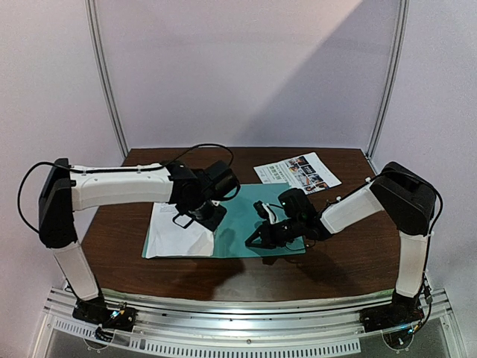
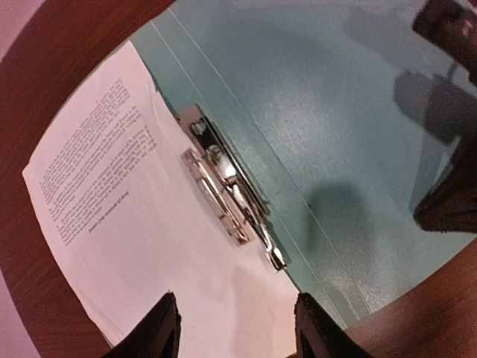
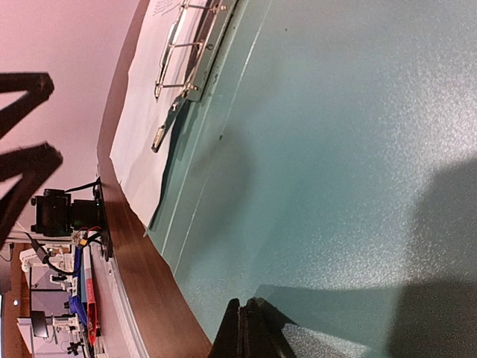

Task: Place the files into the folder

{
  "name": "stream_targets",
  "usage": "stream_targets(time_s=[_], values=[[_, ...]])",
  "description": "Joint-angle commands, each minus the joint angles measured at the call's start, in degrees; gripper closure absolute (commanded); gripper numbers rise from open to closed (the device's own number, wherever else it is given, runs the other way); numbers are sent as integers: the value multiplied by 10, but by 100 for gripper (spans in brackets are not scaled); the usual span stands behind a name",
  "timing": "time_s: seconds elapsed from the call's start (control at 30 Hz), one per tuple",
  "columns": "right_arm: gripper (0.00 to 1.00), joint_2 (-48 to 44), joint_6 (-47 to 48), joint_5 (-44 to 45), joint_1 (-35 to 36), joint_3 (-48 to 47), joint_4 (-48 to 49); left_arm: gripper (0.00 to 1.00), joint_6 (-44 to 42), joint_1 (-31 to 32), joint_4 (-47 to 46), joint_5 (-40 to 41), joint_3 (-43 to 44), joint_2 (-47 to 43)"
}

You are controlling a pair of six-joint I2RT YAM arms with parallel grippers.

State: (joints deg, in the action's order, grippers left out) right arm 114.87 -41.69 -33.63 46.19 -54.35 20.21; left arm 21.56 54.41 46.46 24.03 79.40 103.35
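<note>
The plain sheet [image 1: 175, 235] lies on the left half of the open folder [image 1: 246, 212], by the clip [image 2: 227, 198], mid-table. The left gripper [image 2: 235, 302] hovers over it, jaws apart and empty. The right gripper [image 3: 246, 306], closed, presses the right flap. The next step is probably more work on the folder.

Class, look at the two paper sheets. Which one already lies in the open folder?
The plain white sheet with black text, lying on the folder's left half by the metal clip. The colour-photo sheet lies on the table beyond the folder.
</note>
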Motion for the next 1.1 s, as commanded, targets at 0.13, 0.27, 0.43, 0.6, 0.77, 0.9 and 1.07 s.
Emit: stream_targets(time_s=[0.13, 0.27, 0.43, 0.6, 0.77, 0.9, 1.07], values=[[100, 36, 8, 23, 9, 7, -81, 44, -69, 67, 22, 45, -13, 29], [100, 35, 7, 23, 10, 10, -83, 41, -80, 81, 34, 74, 0, 67], [100, 33, 7, 24, 9, 17, -82, 39, -85, 85, 46, 123, 11, 105], [100, 33, 8, 23, 10, 16, -82, 40, -83, 89, 50, 172, 19, 121], [100, 36, 9, 21, 10, 14, -81, 41, -86, 90, 47, 202, 27, 128], [100, 37, 8, 20, 10, 14, -81, 43, -93, 89, 48, 214, 42, 139], [100, 37, 9, 19, 10, 16, -83, 45, -99, 88, 54, 221, 60, 155]])
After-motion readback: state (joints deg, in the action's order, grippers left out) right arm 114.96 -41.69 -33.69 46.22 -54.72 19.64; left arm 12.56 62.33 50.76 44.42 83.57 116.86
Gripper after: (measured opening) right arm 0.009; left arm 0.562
